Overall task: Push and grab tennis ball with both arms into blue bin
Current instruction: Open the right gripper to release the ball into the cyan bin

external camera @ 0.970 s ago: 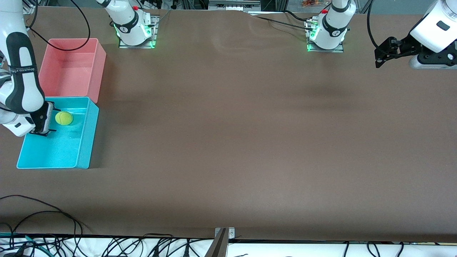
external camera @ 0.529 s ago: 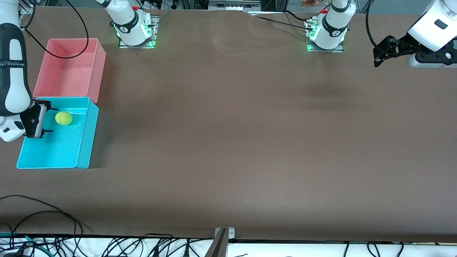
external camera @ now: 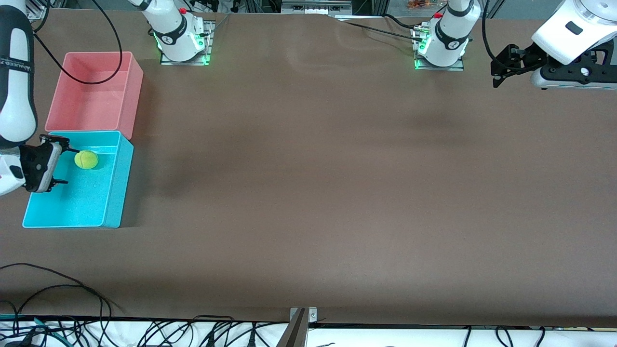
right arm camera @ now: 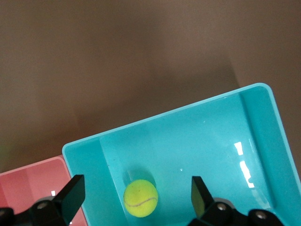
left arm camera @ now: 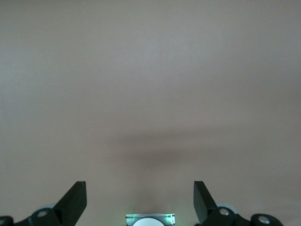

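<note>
The tennis ball [external camera: 86, 159] [right arm camera: 140, 198] lies on the floor of the blue bin [external camera: 118, 193] [right arm camera: 202, 141], in the half of it beside the pink bin. My right gripper [external camera: 69, 166] [right arm camera: 136, 184] hangs open over the bin's outer edge, above the ball and not touching it. The ball shows between its two fingers, well below them. My left gripper [external camera: 496, 69] [left arm camera: 139, 187] hangs open and empty in the air over bare table at the left arm's end, holding nothing.
A pink bin [external camera: 136, 91] [right arm camera: 28, 188] stands against the blue bin, closer to the arms' bases. The two bases [external camera: 183, 43] [external camera: 439, 48] glow green at the table's back edge. Cables [external camera: 58, 289] lie along the front edge.
My right gripper has drawn away from the ball toward the table's end and risen. The left gripper has drifted a little toward the table's middle. The ball has not moved.
</note>
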Motion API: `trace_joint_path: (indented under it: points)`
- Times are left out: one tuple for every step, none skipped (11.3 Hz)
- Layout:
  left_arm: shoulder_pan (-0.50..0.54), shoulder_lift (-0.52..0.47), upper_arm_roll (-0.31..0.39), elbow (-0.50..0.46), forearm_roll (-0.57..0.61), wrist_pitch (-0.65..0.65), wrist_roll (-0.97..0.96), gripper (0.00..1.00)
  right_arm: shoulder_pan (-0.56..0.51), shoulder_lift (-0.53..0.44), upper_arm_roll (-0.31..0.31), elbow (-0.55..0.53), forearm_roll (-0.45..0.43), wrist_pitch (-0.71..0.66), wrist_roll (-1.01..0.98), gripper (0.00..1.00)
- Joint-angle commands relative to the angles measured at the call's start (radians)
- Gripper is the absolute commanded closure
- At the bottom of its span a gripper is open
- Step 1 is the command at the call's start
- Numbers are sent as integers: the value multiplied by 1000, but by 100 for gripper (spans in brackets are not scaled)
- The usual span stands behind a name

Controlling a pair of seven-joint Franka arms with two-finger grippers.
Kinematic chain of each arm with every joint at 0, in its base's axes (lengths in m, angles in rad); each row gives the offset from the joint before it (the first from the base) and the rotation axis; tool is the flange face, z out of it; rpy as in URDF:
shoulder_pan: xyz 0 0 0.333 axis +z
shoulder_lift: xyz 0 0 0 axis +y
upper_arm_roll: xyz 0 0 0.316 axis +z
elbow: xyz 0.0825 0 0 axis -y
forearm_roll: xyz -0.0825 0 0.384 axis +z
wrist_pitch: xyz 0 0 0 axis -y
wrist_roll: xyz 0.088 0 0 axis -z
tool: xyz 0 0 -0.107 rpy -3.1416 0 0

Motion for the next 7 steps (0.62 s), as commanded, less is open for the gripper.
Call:
trace_joint_path:
  points:
    - [-2, 13, 0, 36, 10, -28, -26, 0, 23, -1, -1, 83, 19, -91, 77, 0]
    - [-3, 11, -3, 36, 10, -28, -26, 0, 34, -1, -1, 86, 19, -96, 108, 0]
    - [-3, 11, -5, 36, 10, -28, -26, 0, 46, -4, -1, 107, 19, -108, 137, 0]
    - [-3, 11, -15, 36, 11, -28, -26, 0, 78, -12, -4, 115, 16, -132, 174, 0]
    - [-3, 10, -17, 36, 11, -28, -26, 0, 84, -13, -4, 138, 17, -157, 220, 0]
    - [-2, 10, -17, 36, 13, -35, -26, 0, 85, -23, -3, 159, 19, -171, 286, 0]
    - [-2, 10, -16, 36, 13, -38, -26, 0, 85, -58, 0, 159, 19, -188, 352, 0]
